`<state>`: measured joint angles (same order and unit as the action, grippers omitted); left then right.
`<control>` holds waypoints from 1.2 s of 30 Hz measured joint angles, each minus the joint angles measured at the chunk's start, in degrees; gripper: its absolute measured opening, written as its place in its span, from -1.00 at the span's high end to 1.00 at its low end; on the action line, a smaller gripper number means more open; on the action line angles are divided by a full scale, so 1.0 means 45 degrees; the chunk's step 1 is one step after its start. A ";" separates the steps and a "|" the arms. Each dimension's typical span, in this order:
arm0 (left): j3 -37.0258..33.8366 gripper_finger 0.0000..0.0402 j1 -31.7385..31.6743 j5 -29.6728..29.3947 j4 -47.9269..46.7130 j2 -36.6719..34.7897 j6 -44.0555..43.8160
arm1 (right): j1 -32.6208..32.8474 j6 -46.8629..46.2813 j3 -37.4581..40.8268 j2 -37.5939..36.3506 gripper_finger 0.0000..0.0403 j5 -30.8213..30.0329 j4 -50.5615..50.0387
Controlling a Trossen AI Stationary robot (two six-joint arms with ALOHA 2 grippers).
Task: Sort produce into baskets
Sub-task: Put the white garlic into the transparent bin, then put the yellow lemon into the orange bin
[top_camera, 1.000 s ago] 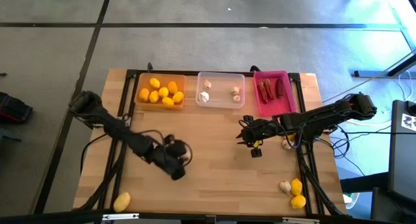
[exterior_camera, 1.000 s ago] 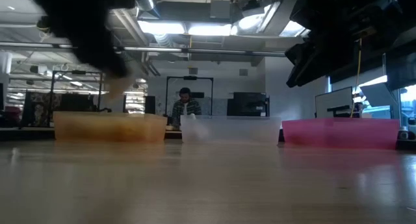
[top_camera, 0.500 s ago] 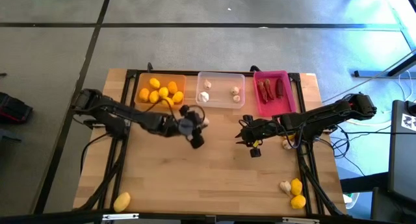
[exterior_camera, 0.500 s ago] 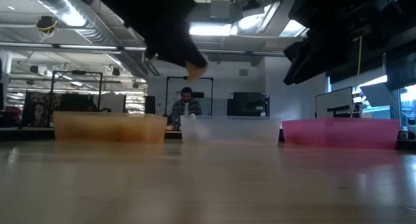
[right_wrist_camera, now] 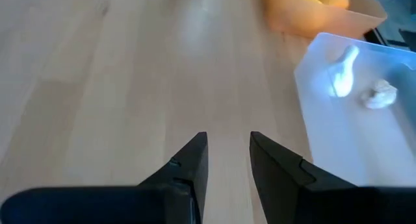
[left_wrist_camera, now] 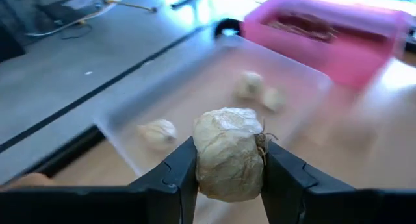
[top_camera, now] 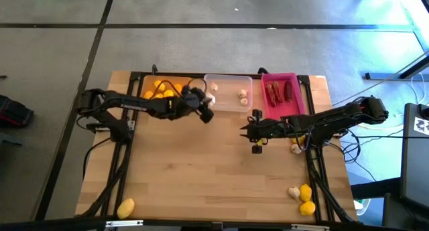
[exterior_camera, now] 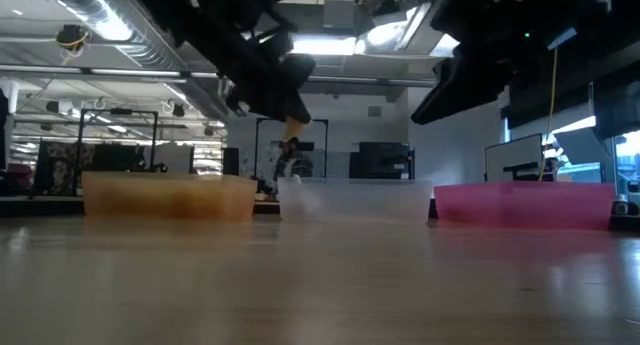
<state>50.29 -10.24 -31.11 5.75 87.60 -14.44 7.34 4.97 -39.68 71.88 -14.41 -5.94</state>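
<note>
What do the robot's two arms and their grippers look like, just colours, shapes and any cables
Both arms are dark, slim and jointed. The left arm carries pale lettering along one link. The right arm trails thin cables near its base. The left gripper and right gripper each have two black, wedge-shaped fingers.

Grey floor [top_camera: 201, 50] with dark seam lines — exposed ducts [exterior_camera: 130, 35], bright ceiling lights [exterior_camera: 320, 45] overhead.

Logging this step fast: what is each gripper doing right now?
Left gripper: shut on a garlic bulb, at the clear tray.
Right gripper: open, holding nothing, above bare table.
</note>
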 joint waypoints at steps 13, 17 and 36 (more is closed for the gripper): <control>-0.0056 0.38 -0.2516 0.2929 0.3136 0.2165 -0.0406 | -0.0717 -0.0361 0.0000 0.0686 0.45 0.1842 0.0978; -0.0061 0.37 -0.2890 0.3032 0.3285 0.2941 -0.0935 | -0.0721 -0.0410 0.0000 0.0699 0.45 0.2205 0.0896; 0.0103 -0.07 -0.3258 0.3133 0.3169 0.3726 -0.1516 | -0.0721 -0.0471 0.0000 0.0699 0.45 0.2919 0.0515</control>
<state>50.75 -24.91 -17.01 20.01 104.37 -21.26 4.10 2.85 -39.68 75.02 -1.28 -3.63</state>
